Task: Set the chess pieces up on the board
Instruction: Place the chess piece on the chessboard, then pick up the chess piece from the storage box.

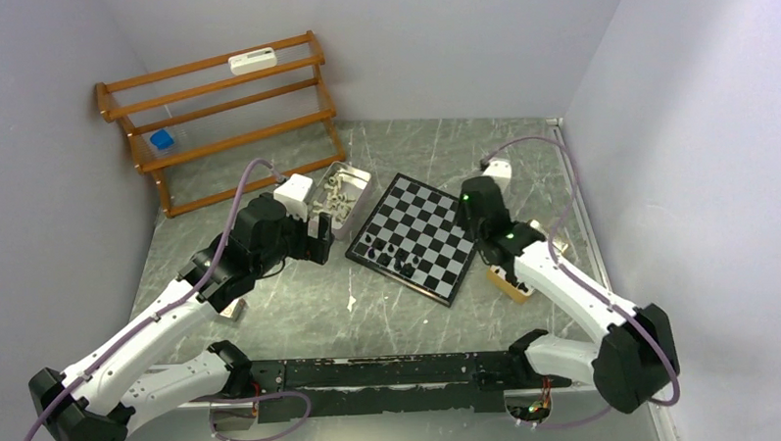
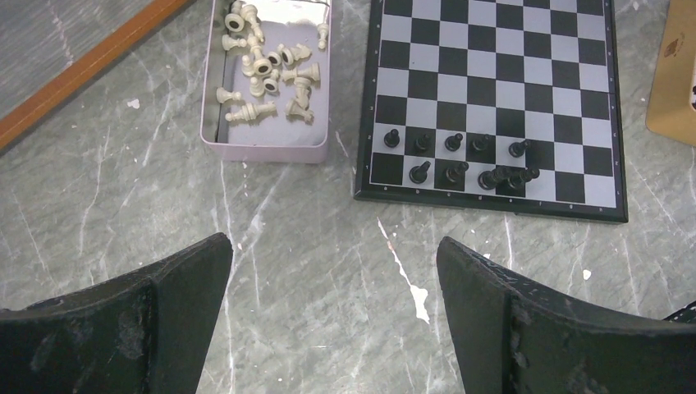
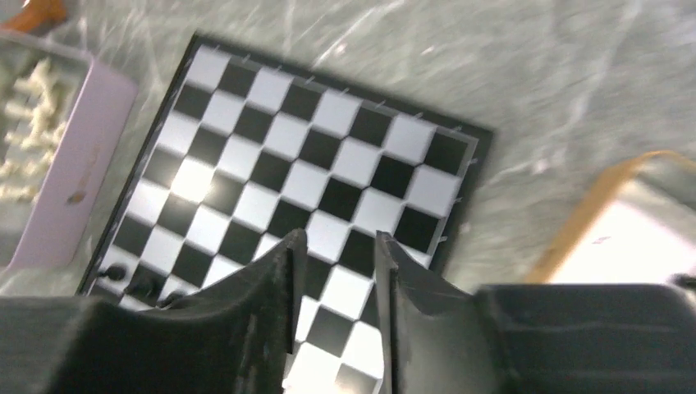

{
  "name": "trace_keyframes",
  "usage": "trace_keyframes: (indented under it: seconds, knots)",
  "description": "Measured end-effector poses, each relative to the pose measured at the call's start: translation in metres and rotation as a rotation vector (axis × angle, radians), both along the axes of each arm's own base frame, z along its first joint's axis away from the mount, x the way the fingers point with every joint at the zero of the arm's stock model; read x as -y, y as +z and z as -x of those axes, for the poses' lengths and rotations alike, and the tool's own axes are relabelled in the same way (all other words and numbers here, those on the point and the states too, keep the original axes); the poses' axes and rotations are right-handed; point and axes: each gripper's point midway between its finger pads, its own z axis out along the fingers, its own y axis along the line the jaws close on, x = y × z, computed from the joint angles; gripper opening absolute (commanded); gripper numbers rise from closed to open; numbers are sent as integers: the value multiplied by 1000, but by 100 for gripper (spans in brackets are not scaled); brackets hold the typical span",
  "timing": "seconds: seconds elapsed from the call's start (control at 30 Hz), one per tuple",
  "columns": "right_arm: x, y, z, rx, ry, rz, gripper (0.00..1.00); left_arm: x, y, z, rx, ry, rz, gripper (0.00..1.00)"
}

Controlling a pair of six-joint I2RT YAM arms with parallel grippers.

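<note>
The board [image 1: 428,217] lies tilted at mid-table. Several black chess pieces [image 1: 388,252] stand in two short rows at its near-left corner, and in the left wrist view [image 2: 455,156] some of them lean or lie together. Cream-white chess pieces [image 2: 267,70] lie jumbled in a pale pink tray [image 1: 359,185]. My left gripper [image 2: 332,263] is open and empty, above bare table near that tray and the board's corner [image 1: 319,243]. My right gripper [image 3: 336,246] hovers over the board's [image 3: 328,156] right part [image 1: 468,218]. Its jaws are apart with nothing between them.
A wooden slatted rack [image 1: 226,109] stands at the back left with a small blue thing [image 1: 161,140] on it. A tan open box [image 1: 511,280] sits right of the board and shows in the right wrist view [image 3: 624,213]. Walls close in on three sides.
</note>
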Motion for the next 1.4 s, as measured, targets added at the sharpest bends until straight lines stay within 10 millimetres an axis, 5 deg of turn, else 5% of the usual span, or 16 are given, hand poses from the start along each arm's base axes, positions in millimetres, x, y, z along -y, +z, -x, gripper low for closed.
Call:
trace_keyframes:
  seconds: [0.27,0.43,0.67,1.0,1.4]
  knots:
    - [86,36,-2,48,-270,32,79,0,3,2,8,-10,8,100]
    - [122,26,4,0,-375,76,77,1,4,2,8,-13,10,100]
    - [185,-1,14,-105,-552,87,54,1,8,5,17,-25,25,100]
    - [226,-43,45,-241,-706,-44,47,6,7,7,6,-50,31,100]
    - [226,-80,55,-424,-732,-154,31,9,4,8,1,-71,27,100]
